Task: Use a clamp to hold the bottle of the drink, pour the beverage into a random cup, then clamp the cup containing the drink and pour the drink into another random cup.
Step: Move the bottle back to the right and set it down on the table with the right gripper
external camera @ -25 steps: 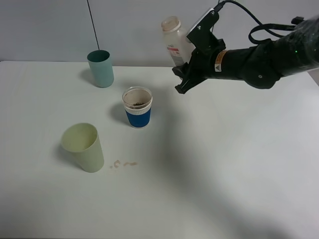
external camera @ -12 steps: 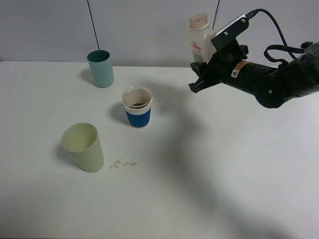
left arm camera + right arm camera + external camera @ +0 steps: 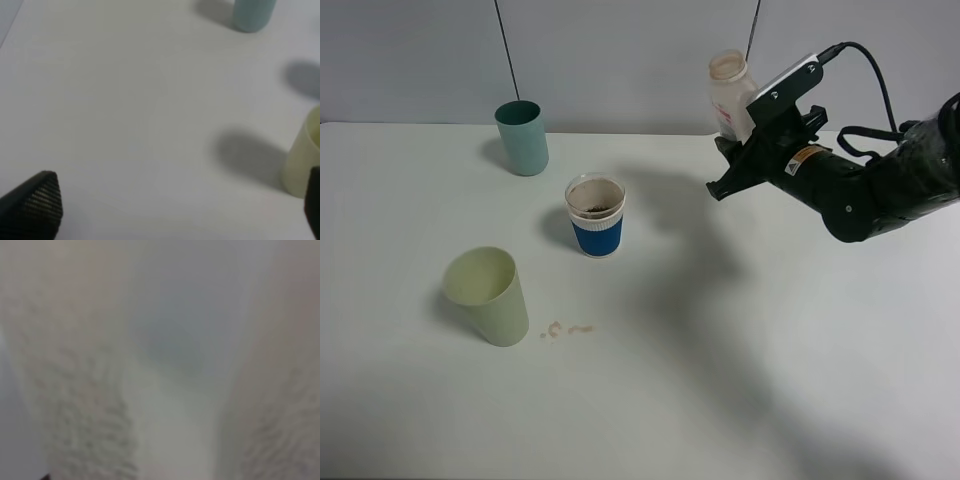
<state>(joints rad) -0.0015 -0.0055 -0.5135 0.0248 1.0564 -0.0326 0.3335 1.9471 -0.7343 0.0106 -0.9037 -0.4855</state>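
Only the left wrist view shows my left end effector (image 3: 175, 210): its two dark tips stand wide apart over bare worktop (image 3: 770, 350), holding nothing. The high view leaves that arm out altogether.

Near the left edge stands the pale green cup (image 3: 487, 296), mouth up, and behind it, by the far edge, the teal cup (image 3: 522, 138). A few brown drops (image 3: 567, 328) lie just right of the green cup. The blue-banded cup (image 3: 595, 215) stands towards the middle, upright, with dark beverage (image 3: 594, 208) in it. Nothing stands between the cups.

Right of centre, above the far edge, the bottle (image 3: 732, 92) hangs off the worktop. Its long axis is near upright, leaning slightly left, open mouth up. The right end effector (image 3: 730, 165) is closed around its lower body and hides it. The right wrist view is only a pale blur.
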